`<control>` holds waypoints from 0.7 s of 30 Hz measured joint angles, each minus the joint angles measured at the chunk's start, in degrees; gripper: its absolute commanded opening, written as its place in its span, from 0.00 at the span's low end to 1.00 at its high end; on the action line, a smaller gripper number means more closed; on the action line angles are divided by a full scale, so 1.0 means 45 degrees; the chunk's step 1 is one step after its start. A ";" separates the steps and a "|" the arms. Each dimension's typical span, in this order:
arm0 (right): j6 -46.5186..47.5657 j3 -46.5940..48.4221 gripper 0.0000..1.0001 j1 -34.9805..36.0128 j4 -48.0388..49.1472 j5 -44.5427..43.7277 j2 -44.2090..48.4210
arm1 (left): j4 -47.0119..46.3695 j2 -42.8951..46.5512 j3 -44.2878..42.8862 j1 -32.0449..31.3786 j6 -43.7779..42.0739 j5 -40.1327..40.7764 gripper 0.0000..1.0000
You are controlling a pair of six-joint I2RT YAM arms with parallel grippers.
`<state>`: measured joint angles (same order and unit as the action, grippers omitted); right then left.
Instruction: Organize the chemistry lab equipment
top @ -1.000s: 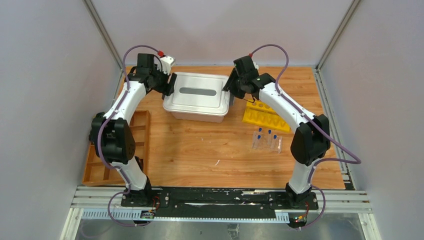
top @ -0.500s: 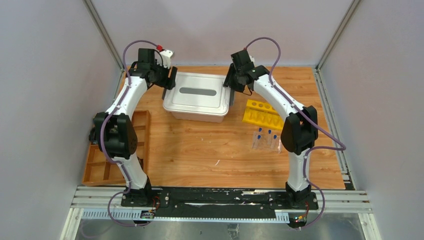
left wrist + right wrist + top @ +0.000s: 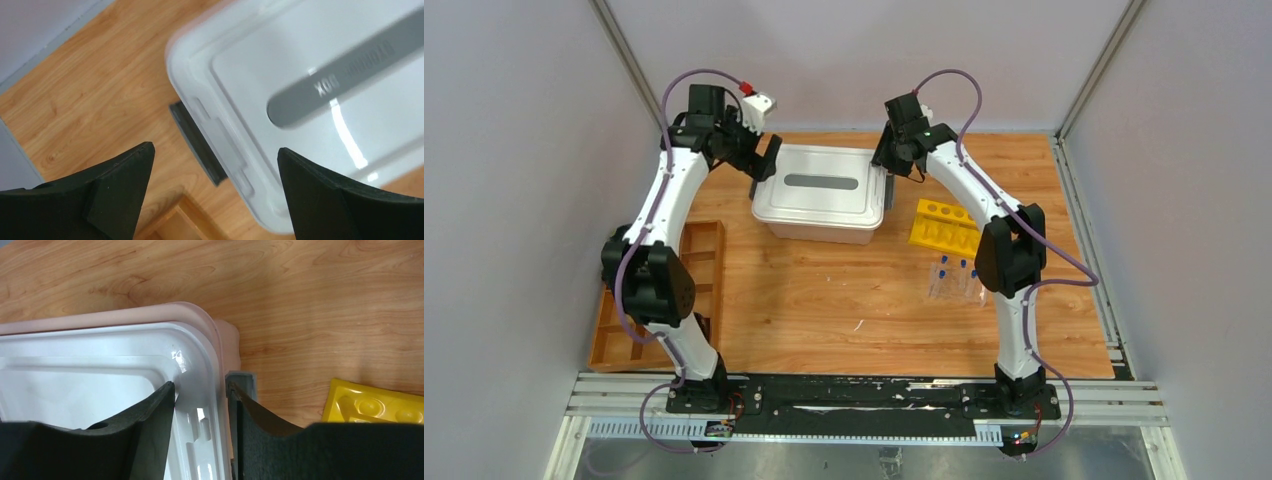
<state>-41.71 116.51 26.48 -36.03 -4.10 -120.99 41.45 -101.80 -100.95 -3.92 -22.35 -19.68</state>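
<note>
The yellow tube rack (image 3: 944, 228) lies right of the bin and shows in the right wrist view (image 3: 375, 407). The clear rack (image 3: 956, 280) with small blue-capped tubes stands in front of it. My left gripper (image 3: 764, 165) hangs open above the bin's left end, its fingers wide on either side of the left grey handle (image 3: 197, 145). My right gripper (image 3: 886, 182) is at the bin's right end. Its jaws stand narrow (image 3: 200, 390), one finger on the white lid (image 3: 100, 365), the other against the right grey handle (image 3: 242, 380). Beaker, funnel, rods, triangle and clip are out of view.
The pink bin (image 3: 225, 335) with its white lid (image 3: 819, 195) stands at the back middle of the wooden table. A wooden compartment tray (image 3: 639, 330) lies at the left edge, its corner in the left wrist view (image 3: 170, 225). Grey walls enclose the table.
The left gripper has risen above the bin's left end. The right gripper has shifted back along the bin's right edge. The bin and racks have not moved.
</note>
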 measured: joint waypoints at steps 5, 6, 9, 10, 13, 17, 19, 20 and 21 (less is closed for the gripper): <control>-0.0651 0.0053 0.34 -0.0044 0.0044 0.0029 -0.0058 | 0.1302 0.1962 0.2166 0.0039 -0.2234 -0.0816 1.00; -0.0763 0.0053 0.32 -0.0068 0.0029 0.0053 -0.0058 | 0.1603 0.2341 0.2599 0.0063 -0.2744 -0.0991 1.00; -0.1137 0.0049 0.32 -0.0248 -0.0015 0.0413 -0.0053 | 0.2278 0.3215 0.3687 0.0185 -0.4269 -0.1389 1.00; -0.1224 0.0044 0.34 -0.0316 -0.0015 0.0544 -0.0053 | 0.2448 0.3507 0.4109 0.0223 -0.4818 -0.1486 1.00; -0.1506 -0.0029 0.40 -0.0593 0.0019 0.0709 -0.0053 | 0.2841 0.4031 0.4949 0.0262 -0.5974 -0.1661 1.00; -0.1588 -0.0029 0.47 -0.0923 -0.0019 0.1078 -0.0068 | 0.2574 0.4119 0.5518 0.0243 -0.6640 -0.1690 1.00; -0.1559 -0.0029 0.48 -0.1030 -0.0107 0.1171 -0.0117 | 0.1836 0.4187 0.5916 0.0175 -0.6504 -0.1443 1.00; -0.1530 -0.0029 0.48 -0.1054 -0.0112 0.1243 -0.0151 | 0.1438 0.4211 0.6105 0.0146 -0.6348 -0.1311 1.00; -0.1501 -0.0029 0.49 -0.1059 -0.0107 0.1287 -0.0180 | 0.1064 0.4226 0.6217 0.0097 -0.6183 -0.1200 1.00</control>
<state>-48.47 116.38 21.71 -36.51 1.69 -121.80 46.24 -82.78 -72.97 -3.49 -50.17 -25.08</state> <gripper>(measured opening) 0.471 0.996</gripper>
